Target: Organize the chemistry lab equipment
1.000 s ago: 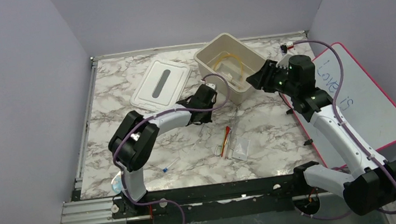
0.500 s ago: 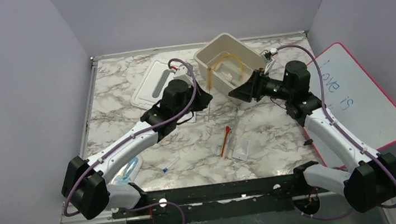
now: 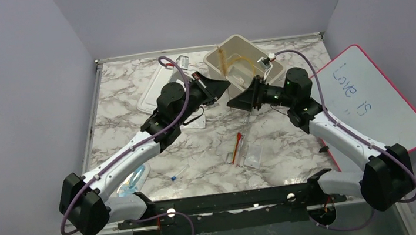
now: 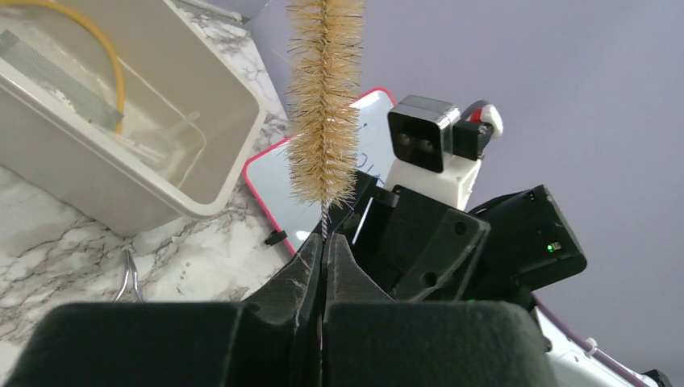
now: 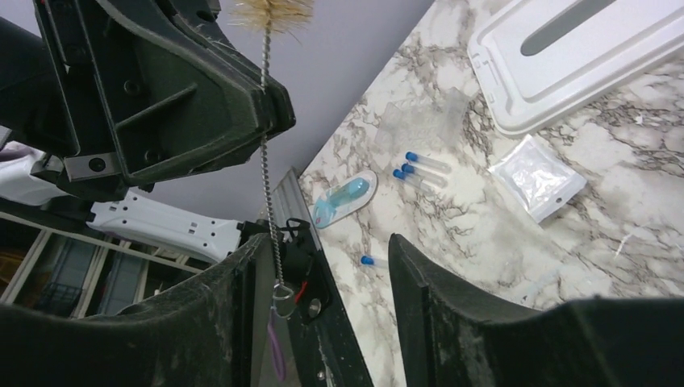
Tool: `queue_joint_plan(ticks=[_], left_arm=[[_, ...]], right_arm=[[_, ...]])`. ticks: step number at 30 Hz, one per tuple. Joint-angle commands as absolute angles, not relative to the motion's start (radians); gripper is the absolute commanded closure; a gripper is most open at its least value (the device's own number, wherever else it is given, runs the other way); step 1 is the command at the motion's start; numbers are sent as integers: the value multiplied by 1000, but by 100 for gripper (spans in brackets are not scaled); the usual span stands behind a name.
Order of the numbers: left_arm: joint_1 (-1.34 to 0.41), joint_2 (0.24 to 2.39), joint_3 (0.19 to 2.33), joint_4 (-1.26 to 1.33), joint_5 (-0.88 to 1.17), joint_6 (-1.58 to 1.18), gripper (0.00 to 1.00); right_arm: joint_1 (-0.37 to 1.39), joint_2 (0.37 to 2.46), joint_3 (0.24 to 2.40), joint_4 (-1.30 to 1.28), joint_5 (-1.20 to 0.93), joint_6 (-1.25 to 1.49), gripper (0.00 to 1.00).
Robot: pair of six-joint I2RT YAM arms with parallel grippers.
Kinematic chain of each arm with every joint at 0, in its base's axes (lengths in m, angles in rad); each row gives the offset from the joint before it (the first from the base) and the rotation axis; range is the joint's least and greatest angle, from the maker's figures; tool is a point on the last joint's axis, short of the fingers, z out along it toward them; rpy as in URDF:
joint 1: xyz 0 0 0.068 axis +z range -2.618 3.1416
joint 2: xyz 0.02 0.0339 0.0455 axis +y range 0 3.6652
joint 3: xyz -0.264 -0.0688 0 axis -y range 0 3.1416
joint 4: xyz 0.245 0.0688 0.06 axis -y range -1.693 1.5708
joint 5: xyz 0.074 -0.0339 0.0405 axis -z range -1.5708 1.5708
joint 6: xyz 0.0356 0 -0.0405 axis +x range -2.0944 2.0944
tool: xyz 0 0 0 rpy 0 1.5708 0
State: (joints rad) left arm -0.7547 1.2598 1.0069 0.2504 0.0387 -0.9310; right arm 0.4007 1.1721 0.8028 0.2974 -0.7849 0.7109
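Few pieces of the chemistry lab equipment are seen stored so far: inside the cream rectangular plastic bin (image 3: pixel 242 39) at the upper centre of the overhead view, an amber rubber tubing coil (image 3: pixel 240 60) is lodged with some clear pieces and a grey mesh strip that cannot be identified more closely. A tan-bristled test-tube brush with a twisted wire handle (image 4: pixel 327 105) is held upright just in front of the bin's left corner, pinched on its wire by the left gripper (image 4: pixel 323 250), whose jaws are shut tight on it. The right gripper (image 5: pixel 327 250) is pointed at it from the right with its jaws spread wide. In the right wrist view the wire's lower end and loop hang just beside one finger, though whether they touch cannot be told. The step in hand is judged to be a hand-over or a drop of the brush into the bin. Much is left on the marbled counter (image 3: pixel 285 144): a red-tipped dropper (image 3: pixel 237 145) and clear plastic packets (image 3: pixel 253 156) at lower centre, thin metal tongs (image 4: pixel 129 278) near the bin, small blue-capped tubes (image 5: pixel 423 165) and a teal piece in a clear blister pack (image 5: pixel 343 197) at lower left. The flat white plastic lid (image 3: pixel 153 94) lies off the bin at upper left, so closing is also judged outstanding.
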Motion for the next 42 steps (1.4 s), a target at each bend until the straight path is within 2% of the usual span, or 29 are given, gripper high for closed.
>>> queue_joint_plan(ticks=[1, 8, 11, 15, 16, 17, 18, 20, 21, 23, 28, 33, 37, 42], left_arm=[[-755, 1217, 986, 319, 35, -978, 100], [-753, 1200, 965, 321, 18, -984, 100], [-754, 1199, 962, 321, 10, -979, 100], [-754, 1193, 956, 313, -6, -965, 100], [-752, 1188, 958, 304, -23, -957, 94], [-753, 1184, 962, 290, -32, -944, 82], [-752, 1180, 969, 275, -41, -924, 62], [-751, 1172, 992, 233, -58, -885, 35], [-751, 1168, 1005, 216, -62, -856, 27], [-749, 1161, 1039, 175, -66, -799, 21], [-747, 1114, 1063, 116, -105, -670, 15], [-746, 1055, 1081, 10, -182, -427, 12], [-746, 1032, 1083, -108, -268, -301, 11], [-744, 1000, 1021, -123, -308, -239, 11]], right_arm=[[418, 1213, 799, 457, -817, 801, 45], [432, 1259, 811, 509, -806, 839, 59], [433, 1275, 820, 514, -801, 842, 70], [433, 1290, 831, 509, -791, 821, 89], [433, 1291, 841, 487, -787, 796, 93], [433, 1291, 854, 463, -783, 779, 98], [433, 1290, 868, 433, -779, 744, 99], [433, 1280, 897, 371, -757, 671, 99], [431, 1278, 914, 337, -750, 634, 99], [432, 1273, 960, 243, -715, 553, 99], [426, 1326, 1112, 17, -647, 364, 99], [406, 1390, 1242, -203, -499, 199, 99], [353, 1445, 1320, -273, -486, 155, 99], [311, 1535, 1422, -366, -441, 57, 99]])
